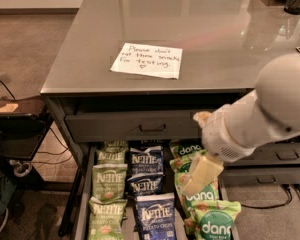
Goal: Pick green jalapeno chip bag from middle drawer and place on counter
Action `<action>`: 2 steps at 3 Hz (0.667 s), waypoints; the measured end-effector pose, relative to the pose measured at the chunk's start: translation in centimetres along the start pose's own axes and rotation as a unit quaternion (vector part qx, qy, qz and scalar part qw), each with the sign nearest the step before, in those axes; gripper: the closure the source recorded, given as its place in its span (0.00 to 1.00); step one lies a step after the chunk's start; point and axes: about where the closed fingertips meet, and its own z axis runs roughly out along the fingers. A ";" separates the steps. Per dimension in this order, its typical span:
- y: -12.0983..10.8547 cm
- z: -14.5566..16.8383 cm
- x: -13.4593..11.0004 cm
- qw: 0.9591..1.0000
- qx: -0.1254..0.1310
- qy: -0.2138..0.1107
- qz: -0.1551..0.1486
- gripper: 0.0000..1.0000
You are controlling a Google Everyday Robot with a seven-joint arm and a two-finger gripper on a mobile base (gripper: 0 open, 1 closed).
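The middle drawer (81, 204) stands pulled open below the counter (200, 29). Four pale olive-green Kettle jalapeno chip bags lie in its left column; the second from the front is the clearest. Dark blue Kettle bags (146, 161) fill the centre column and bright green dang bags (215, 224) the right. My gripper (200, 146) hangs on the white arm (270, 109) over the right column, above the dang bags, its two cream fingers (202, 173) spread apart and empty. It is well right of the jalapeno bags.
A white handwritten note (147, 60) lies on the counter. The top drawer (140, 126) is closed above the open one. Narrower drawers with bar handles (287, 155) stand at the right. A low dark cart (15, 119) and cables stand at the left.
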 end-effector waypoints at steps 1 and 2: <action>1.5 6.2 -1.5 1.000 -0.015 -0.021 0.004 0.00; 1.6 6.2 -1.5 1.000 -0.015 -0.021 0.003 0.00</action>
